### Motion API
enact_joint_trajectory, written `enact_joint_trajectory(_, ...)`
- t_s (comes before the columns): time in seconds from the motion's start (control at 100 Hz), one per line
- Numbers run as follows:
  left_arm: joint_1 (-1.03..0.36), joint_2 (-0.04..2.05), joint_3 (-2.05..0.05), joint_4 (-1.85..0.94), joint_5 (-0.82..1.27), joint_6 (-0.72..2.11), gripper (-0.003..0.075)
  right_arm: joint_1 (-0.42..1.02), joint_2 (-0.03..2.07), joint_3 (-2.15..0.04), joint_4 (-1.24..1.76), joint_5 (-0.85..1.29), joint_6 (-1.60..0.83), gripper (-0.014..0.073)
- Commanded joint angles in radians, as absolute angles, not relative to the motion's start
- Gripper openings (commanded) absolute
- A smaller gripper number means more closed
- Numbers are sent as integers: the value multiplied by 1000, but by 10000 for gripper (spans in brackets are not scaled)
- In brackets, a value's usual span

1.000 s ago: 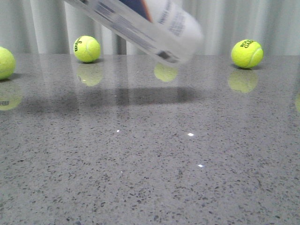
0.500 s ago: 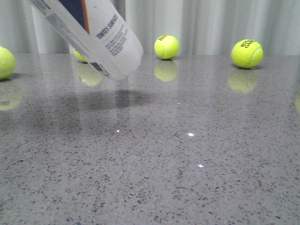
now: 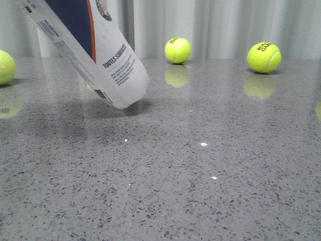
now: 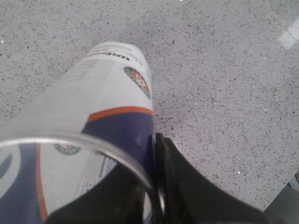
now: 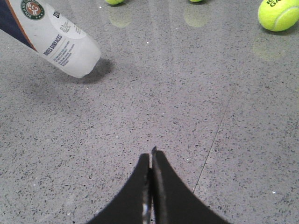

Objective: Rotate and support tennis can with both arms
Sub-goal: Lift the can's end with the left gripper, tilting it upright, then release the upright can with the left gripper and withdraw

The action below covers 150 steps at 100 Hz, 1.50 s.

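Note:
The tennis can point(image 3: 100, 55) is a whitish cylinder with a navy band, an orange stripe and a round emblem. It hangs tilted at the left of the front view, upper end out of frame, closed lower end at the table top; I cannot tell if it touches. It also shows in the left wrist view point(image 4: 107, 93) and the right wrist view point(image 5: 60, 42). My left gripper point(image 4: 150, 163) is shut on the can's wall at its open rim, one finger outside, the other inside. My right gripper point(image 5: 152, 154) is shut and empty, low over bare table to the can's right.
Yellow-green tennis balls lie along the back of the grey speckled table point(image 3: 200, 175): one at the middle point(image 3: 178, 50), one at the right point(image 3: 264, 56), one at the left edge point(image 3: 4, 67). Three balls also show in the right wrist view point(image 5: 279, 14). A curtain hangs behind.
The can has swung from nearly level to steeply tilted. Its lower end moved left and down to the table top, uncovering the middle ball and hiding a ball at the back left.

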<state>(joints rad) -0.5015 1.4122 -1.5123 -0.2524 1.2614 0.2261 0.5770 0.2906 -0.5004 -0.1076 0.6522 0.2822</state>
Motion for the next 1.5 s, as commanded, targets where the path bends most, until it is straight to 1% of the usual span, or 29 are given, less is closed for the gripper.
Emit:
enact_joint_trajectory(0.0, -509, 1387, -1543, -276, 1276, 218, -20, 572, 299, -526, -122, 572, 276, -66)
enact_joint_trajectory(0.07, -509, 1389, -1543, -276, 1276, 218, -8, 572, 299, -526, -122, 572, 276, -66)
enact_joint_trajectory(0.1, -509, 1389, -1543, -276, 1276, 218, 9, 572, 299, -526, -122, 572, 276, -66)
enact_joint_trajectory(0.13, -509, 1389, -1543, -276, 1276, 218, 45, 572, 299, -526, -122, 572, 276, -66)
enact_joint_trajectory(0.14, -509, 1389, -1543, -276, 1276, 218, 45, 572, 299, -526, -122, 572, 276, -66)
enact_joint_trajectory(0.19, -509, 1389, -1543, -276, 1276, 218, 116, 572, 299, -526, -122, 572, 276, -66)
enact_joint_trajectory(0.21, -509, 1389, -1543, -276, 1276, 218, 125, 572, 299, -526, -122, 572, 276, -66)
enact_joint_trajectory(0.26, -509, 1389, -1543, -276, 1276, 218, 218, 572, 299, -526, -122, 572, 276, -66)
enact_joint_trajectory(0.28, -509, 1389, -1543, -276, 1276, 218, 229, 572, 299, -526, -122, 572, 276, -66)
enact_joint_trajectory(0.29, -509, 1389, -1545, -276, 1276, 218, 265, 572, 299, -526, -122, 572, 276, -66)
enact_joint_trajectory(0.31, -509, 1389, -1545, -276, 1276, 218, 290, 572, 299, -526, -122, 572, 276, -66)
enact_joint_trajectory(0.33, -509, 1389, -1547, -276, 1276, 218, 341, 572, 299, -526, -122, 572, 276, -66)
enact_joint_trajectory(0.35, -509, 1389, -1547, -276, 1276, 218, 354, 572, 299, -526, -122, 572, 276, -66)
enact_joint_trajectory(0.36, -509, 1389, -1549, -276, 1276, 218, 391, 572, 299, -526, -122, 572, 276, -66)
enact_joint_trajectory(0.38, -509, 1389, -1554, -276, 1276, 218, 427, 572, 299, -526, -122, 572, 276, -66)
enact_joint_trajectory(0.39, -509, 1389, -1554, -276, 1276, 218, 427, 572, 299, -526, -122, 572, 276, -66)
enact_joint_trajectory(0.44, -509, 1389, -1567, -276, 1276, 218, 501, 572, 299, -526, -122, 572, 276, -66)
enact_joint_trajectory(0.47, -509, 1389, -1576, -276, 1276, 218, 526, 572, 299, -526, -122, 572, 276, -66)
enact_joint_trajectory(0.51, -509, 1390, -1587, -274, 1274, 218, 537, 572, 299, -526, -122, 572, 276, -66)
enact_joint_trajectory(0.65, -509, 1415, -1637, -269, 1247, 218, 535, 572, 299, -526, -122, 572, 276, -66)
enact_joint_trajectory(0.94, -509, 1573, -1786, -294, 1224, 218, 534, 572, 299, -526, -122, 572, 276, -66)
enact_joint_trajectory(1.19, -509, 1658, -1916, -319, 1190, 218, 534, 572, 299, -526, -122, 572, 276, -66)
enact_joint_trajectory(1.49, -509, 1667, -1942, -323, 1161, 222, 533, 572, 299, -526, -122, 572, 276, -66)
